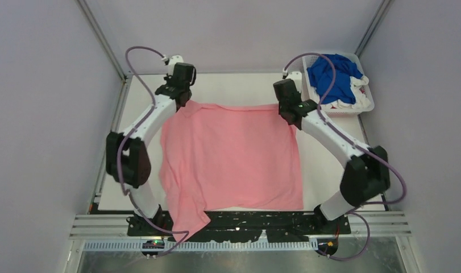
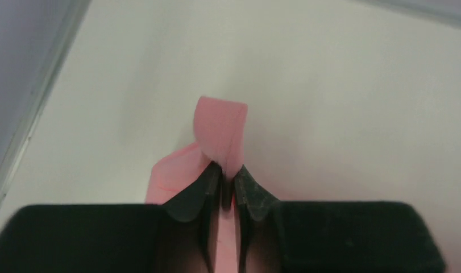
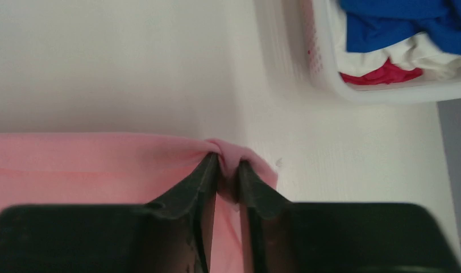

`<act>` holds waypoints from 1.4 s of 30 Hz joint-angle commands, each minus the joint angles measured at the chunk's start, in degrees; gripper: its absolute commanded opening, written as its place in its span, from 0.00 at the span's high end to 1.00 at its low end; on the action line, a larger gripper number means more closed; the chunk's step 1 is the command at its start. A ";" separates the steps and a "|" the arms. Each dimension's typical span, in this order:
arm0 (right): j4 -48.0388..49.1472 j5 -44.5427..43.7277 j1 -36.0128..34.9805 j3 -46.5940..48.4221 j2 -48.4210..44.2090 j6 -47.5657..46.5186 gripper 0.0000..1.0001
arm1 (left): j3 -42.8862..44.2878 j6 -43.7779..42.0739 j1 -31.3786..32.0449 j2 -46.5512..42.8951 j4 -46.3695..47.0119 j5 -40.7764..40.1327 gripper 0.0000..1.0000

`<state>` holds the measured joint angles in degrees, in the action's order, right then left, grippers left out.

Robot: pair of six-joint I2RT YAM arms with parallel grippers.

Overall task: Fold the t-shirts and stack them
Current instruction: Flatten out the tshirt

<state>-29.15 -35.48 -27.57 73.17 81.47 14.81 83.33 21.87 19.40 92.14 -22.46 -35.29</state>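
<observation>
A light pink t-shirt (image 1: 233, 156) is held up by its far corners over the white table (image 1: 330, 165), and its near left part hangs over the front edge. My left gripper (image 1: 184, 101) is at the shirt's far left corner, shut on a pinched fold of pink cloth (image 2: 221, 133). At the far right corner, my right gripper (image 1: 291, 115) is shut on the pink hem (image 3: 239, 156). In the wrist views both grippers (image 2: 228, 172) (image 3: 228, 165) show cloth squeezed between the fingertips. A royal blue t-shirt (image 1: 333, 74) lies on white ones (image 1: 353, 101) in the basket.
The white slatted basket (image 1: 366, 107) stands at the far right corner of the table, close to my right gripper; the right wrist view shows its rim (image 3: 330, 79) and a bit of red cloth (image 3: 381, 74) inside. Grey walls enclose the table on three sides.
</observation>
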 commanded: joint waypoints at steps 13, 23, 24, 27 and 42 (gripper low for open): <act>5.00 15.80 9.15 14.55 22.69 1.67 0.05 | 21.61 4.80 -3.60 20.66 -11.80 14.20 0.00; 17.87 34.60 9.16 -11.95 9.18 4.86 0.05 | 2.46 17.42 -6.57 15.05 -1.84 33.59 0.00; 18.06 35.66 9.14 -13.13 8.85 4.90 0.05 | 2.17 18.47 -6.97 15.69 -1.66 34.71 0.00; 18.49 37.41 9.16 -14.22 9.09 4.74 0.04 | 1.57 21.63 -8.29 18.16 -0.17 40.32 0.04; 18.51 39.25 9.20 -13.93 12.32 4.35 0.05 | 2.10 26.53 -9.90 23.83 -0.49 44.07 0.31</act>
<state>-12.84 2.96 -18.22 58.48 93.30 18.85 84.58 46.52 9.74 116.40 -24.03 7.64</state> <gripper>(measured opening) 0.955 0.728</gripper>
